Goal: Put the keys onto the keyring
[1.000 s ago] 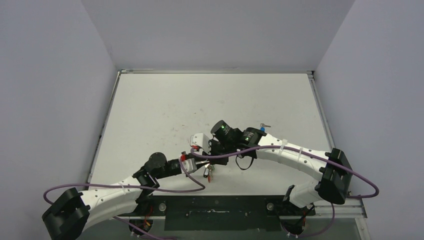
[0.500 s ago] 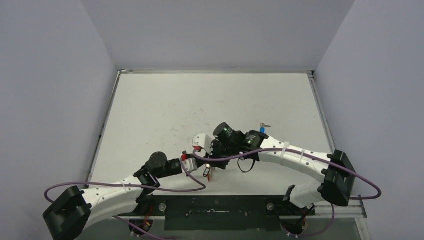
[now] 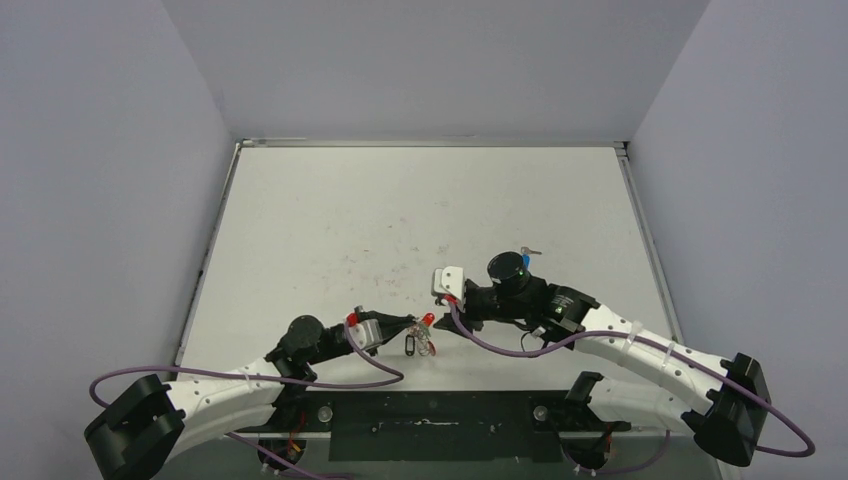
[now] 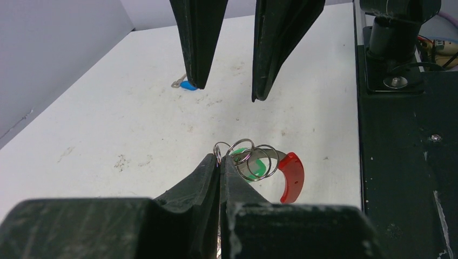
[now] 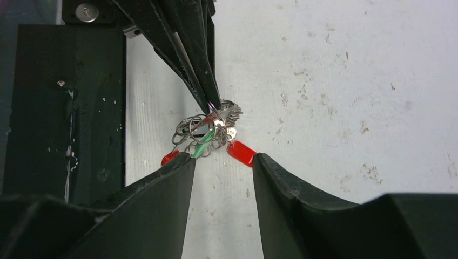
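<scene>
Keyring (image 5: 208, 129) is pinched by the left gripper (image 4: 220, 163). The fingers are pressed fully together on a single wire coil at the ring's 9 o'clock edge (left wrist view). The rest of the coils and the red curved section (image 4: 291, 175) are left free toward 3 o'clock. Judged reason: the loop is fixed in place and its free side is presented to the other arm. The ring is lifted clear of the table (image 3: 330, 220).

Right gripper (image 5: 222, 159) is stationed just beside the ring with its fingers parted to a moderate gap and nothing held. In the right wrist view the coil bundle is bracketed from 6 o'clock, and no contact can be made out.

Green key (image 4: 254, 163) is seen inside the coils and is judged to be threaded on, though this is not confirmed from these views.

Blue key (image 3: 527, 257) is lying alone on the table, at about 2 o'clock from the ring in the top view. It is well apart from both grippers and untouched.

Judged status: one key done, the blue one outstanding. The empty right gripper is suited to fetching it. The risk noted is thin wire slipping or rotating in the left pinch during threading.
</scene>
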You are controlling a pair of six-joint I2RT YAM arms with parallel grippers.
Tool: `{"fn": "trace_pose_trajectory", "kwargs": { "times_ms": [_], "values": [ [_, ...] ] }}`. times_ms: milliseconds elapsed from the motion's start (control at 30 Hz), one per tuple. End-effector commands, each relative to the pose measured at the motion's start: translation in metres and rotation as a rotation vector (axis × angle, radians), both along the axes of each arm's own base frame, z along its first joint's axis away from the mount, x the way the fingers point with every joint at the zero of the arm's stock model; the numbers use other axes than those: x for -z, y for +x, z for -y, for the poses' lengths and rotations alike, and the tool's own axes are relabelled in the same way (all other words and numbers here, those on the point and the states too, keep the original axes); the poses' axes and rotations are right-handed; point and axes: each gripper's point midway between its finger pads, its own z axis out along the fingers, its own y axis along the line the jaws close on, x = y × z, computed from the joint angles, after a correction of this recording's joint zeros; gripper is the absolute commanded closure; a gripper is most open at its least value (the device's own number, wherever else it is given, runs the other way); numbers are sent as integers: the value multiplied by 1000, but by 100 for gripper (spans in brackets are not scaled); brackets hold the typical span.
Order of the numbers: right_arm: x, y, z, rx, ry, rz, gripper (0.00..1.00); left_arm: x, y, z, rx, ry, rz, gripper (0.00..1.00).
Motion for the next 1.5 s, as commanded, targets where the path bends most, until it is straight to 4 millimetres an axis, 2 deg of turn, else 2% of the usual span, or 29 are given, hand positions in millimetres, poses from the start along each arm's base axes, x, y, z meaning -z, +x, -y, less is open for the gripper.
{"fn": "trace_pose_trajectory", "kwargs": {
  "times_ms": [0, 133, 200, 700, 800, 1067, 1167, 1467],
  "values": [
    [-29, -4, -18, -89, 143, 68, 58, -38, -4, 1, 19, -125, 85, 100],
    [-32, -6, -24, -111, 165, 60, 70, -39, -9, 3, 52, -123, 98, 100],
    [-32, -6, -27, -121, 172, 56, 72, -39, -11, 3, 60, -124, 101, 100],
    [-11, -3, -39, -161, 157, 22, 73, -43, -17, 4, 96, -131, 109, 100],
    [-8, -3, -39, -167, 155, 14, 77, -44, -17, 4, 94, -133, 109, 100],
    [1, -5, -37, -181, 147, -13, 77, -45, -17, 4, 91, -134, 109, 100],
    [-3, -5, -40, -195, 176, -2, 77, -45, -16, 4, 90, -134, 108, 100],
    [-5, -9, -41, -221, 189, -11, 100, -44, -15, 4, 80, -133, 101, 100]
  ]
}}
